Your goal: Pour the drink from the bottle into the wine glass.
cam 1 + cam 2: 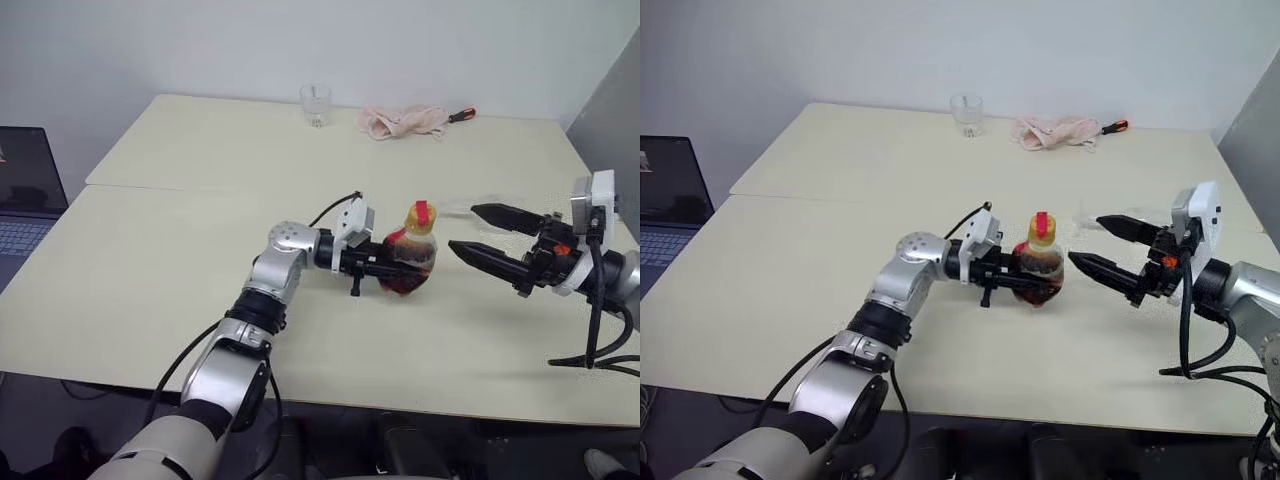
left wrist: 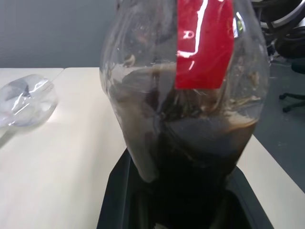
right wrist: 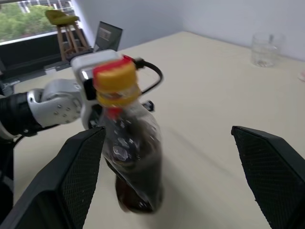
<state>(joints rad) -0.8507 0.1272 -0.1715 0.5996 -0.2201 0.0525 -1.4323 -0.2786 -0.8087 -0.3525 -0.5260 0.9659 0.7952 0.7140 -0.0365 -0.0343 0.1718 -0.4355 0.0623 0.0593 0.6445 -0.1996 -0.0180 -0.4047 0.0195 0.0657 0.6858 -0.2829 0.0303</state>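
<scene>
From my head camera, my left gripper (image 1: 392, 262) is clamped on the belly of the bottle (image 1: 411, 252), holding it upright just above the cream surface (image 1: 180, 250), near the middle of it. The drink (image 1: 405, 272) fills the lower part of the bottle, dark brown, and the yellow-and-red cap (image 1: 420, 214) is on. My right gripper (image 1: 478, 233) hangs just beside the bottle on its far side from my left gripper, its two black fingers spread wide and empty, pointing toward the bottle without touching it. At the far edge of the surface stands a short clear tumbler (image 1: 315, 104), and beside it lie a crumpled pink cloth (image 1: 402, 121) and a tool with an orange-and-black handle (image 1: 461, 115). A laptop (image 1: 28, 190) sits off the surface's left side. In my left wrist view the bottle (image 2: 183, 95) rises close between my fingers (image 2: 114, 200), the red label (image 2: 202, 43) running down its neck and the drink (image 2: 195, 162) dark in the lower body; a clear glass object (image 2: 26, 98) lies on its side farther off, and I cannot tell what it is. In my right wrist view my two fingers (image 3: 78, 171) stand far apart with nothing between them, the bottle (image 3: 131, 152) lies ahead, and the tumbler (image 3: 264, 49) stands well beyond.
</scene>
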